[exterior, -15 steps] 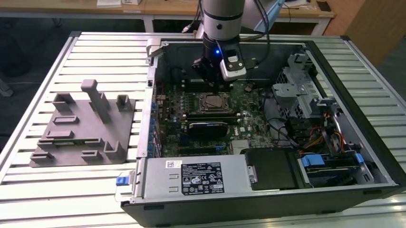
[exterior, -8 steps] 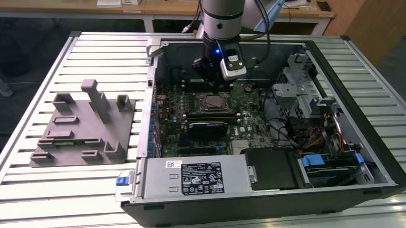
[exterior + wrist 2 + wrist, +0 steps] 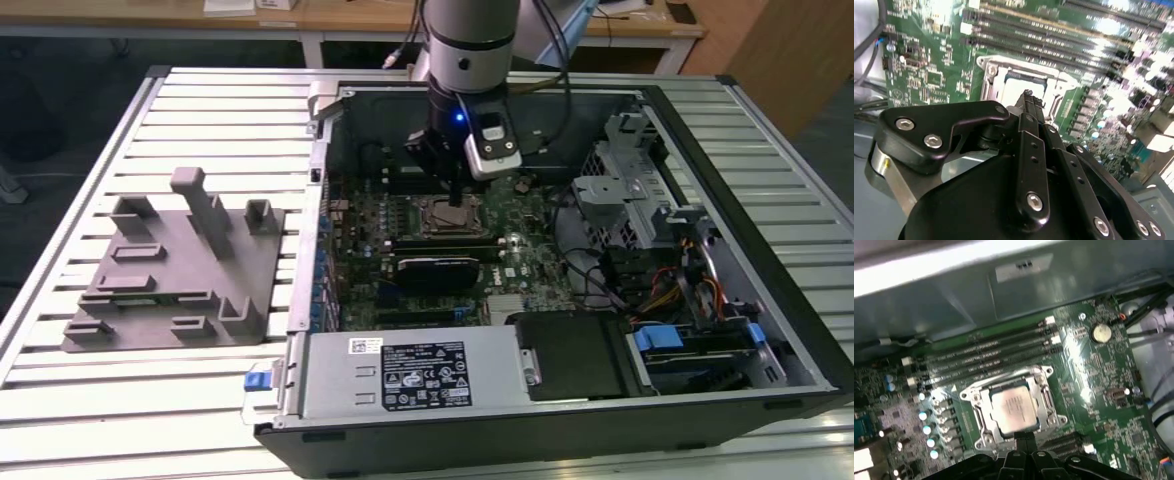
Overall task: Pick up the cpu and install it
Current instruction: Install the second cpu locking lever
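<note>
The black metal gripper hangs just above the socket, its fingers pressed together with nothing between them. Below it the thin square cpu with its silvery-grey top plate lies seated in the steel socket frame. A downward nudge could scrape that smooth plate. Beyond runs the glossy green motherboard.

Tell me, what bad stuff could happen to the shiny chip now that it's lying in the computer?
1. The cpu lies in the socket, but its metal frame looks open. If it sits a little crooked, pressing could harm the socket.
2. The gripper hangs right at the chip's edge. A sideways bump might nudge it out of place.
3. The motherboard has tiny parts all around, so a clumsy fingertip could scrape them.
</note>
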### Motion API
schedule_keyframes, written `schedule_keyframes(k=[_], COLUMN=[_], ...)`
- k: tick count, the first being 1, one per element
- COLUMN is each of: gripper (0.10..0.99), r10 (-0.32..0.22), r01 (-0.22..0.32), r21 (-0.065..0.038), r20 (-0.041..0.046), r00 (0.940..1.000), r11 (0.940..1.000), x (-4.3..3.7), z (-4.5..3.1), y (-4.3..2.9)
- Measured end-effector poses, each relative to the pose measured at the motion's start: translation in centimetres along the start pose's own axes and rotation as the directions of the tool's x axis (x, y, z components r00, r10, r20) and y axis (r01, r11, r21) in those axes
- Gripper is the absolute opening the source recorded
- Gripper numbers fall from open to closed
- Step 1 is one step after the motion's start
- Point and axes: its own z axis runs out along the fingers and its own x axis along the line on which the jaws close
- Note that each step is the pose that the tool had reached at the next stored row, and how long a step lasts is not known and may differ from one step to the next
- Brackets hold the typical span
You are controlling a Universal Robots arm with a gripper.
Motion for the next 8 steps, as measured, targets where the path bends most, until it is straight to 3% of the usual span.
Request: schedule_keyframes(k=[8], gripper=[0.106], r10=[-0.003], r01=[0.003], r21=[0.0], r20=[-0.0001], r00=[1.0], r11=[1.0], x=[-0.53], z=[0.06], y=[-1.71])
